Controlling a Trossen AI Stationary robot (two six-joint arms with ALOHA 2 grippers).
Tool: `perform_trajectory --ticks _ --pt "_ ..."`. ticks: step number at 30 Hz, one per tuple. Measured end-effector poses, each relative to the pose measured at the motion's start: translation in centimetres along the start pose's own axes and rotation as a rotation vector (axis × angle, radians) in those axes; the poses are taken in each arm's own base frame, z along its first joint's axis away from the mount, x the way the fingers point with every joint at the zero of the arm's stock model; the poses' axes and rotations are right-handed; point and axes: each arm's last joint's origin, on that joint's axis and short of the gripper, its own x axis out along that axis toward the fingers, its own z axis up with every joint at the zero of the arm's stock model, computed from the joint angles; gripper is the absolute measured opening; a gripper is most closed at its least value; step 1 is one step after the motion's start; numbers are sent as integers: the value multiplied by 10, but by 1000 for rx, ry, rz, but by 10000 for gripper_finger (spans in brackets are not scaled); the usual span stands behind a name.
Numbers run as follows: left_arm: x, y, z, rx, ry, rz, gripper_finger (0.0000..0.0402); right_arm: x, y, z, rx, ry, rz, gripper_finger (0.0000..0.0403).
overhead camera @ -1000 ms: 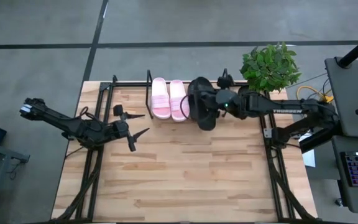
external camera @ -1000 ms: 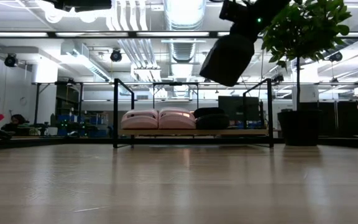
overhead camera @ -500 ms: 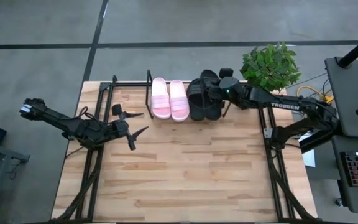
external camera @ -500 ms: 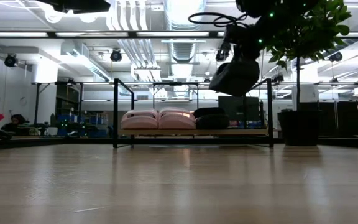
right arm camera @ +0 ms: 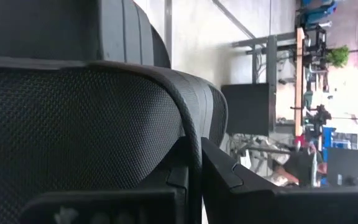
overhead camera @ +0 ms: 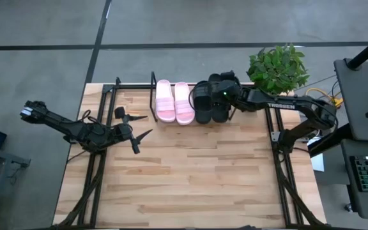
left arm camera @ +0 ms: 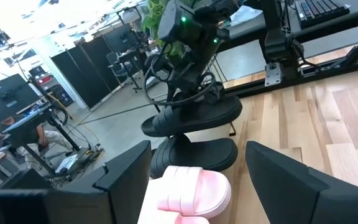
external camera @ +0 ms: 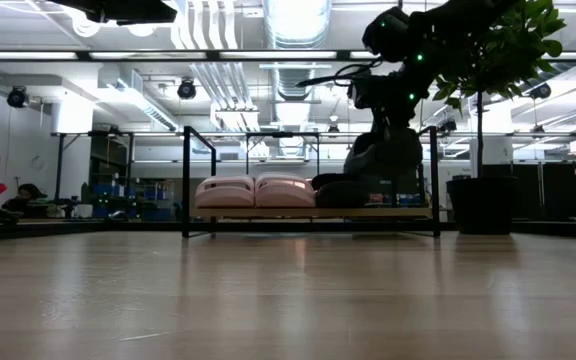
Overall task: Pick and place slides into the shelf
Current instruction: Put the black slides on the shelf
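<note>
Two pink slides (overhead camera: 174, 102) (external camera: 256, 191) and one black slide (overhead camera: 201, 103) (external camera: 336, 189) lie side by side on the shelf's board (external camera: 268, 212); the shelf (overhead camera: 133, 85) stands at the table's far edge. My right gripper (overhead camera: 225, 96) is shut on the second black slide (overhead camera: 218, 101) (external camera: 383, 160) (left arm camera: 191, 117), low over the shelf just right of the other black one. Whether its sole touches the board I cannot tell. My left gripper (overhead camera: 137, 126) waits open over the table's left part, close to the pink slides. My right gripper pinches the black slide by its top strap; the strap's edge (right arm camera: 194, 158) runs down between the two fingers (right arm camera: 229, 180). It comes from above, slanting from the table's right. The slide sits roughly level under the gripper, in line with the other slides.
A potted plant (overhead camera: 277, 68) (external camera: 488, 60) stands just right of the shelf, close to my right arm. The shelf's upright loops (external camera: 186, 180) (external camera: 434, 180) frame the slides. Bare wooden table (overhead camera: 190, 172) spreads in front. A person sits far off in the room (external camera: 26, 192).
My right gripper has carried the black slide toward the far edge and down, from high over the shelf's front into the spot right of the other black slide. The slide, first hanging tilted, now lies about level and lined up with the row.
</note>
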Motion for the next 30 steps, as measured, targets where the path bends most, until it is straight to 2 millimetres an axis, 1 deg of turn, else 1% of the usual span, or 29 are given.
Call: perform_trajectory --ticks 5,14,21,30 --pt "0 0 0 0 0 0 246 2 0 -1 -2 19 -15 12" --pt "0 0 0 1 2 0 246 -11 -11 -4 19 22 -69 12" --pt "0 0 0 1 1 0 246 -10 -6 -9 -29 76 -32 12" --pt "0 0 -1 2 2 0 246 -10 -4 -10 -36 81 -29 12"
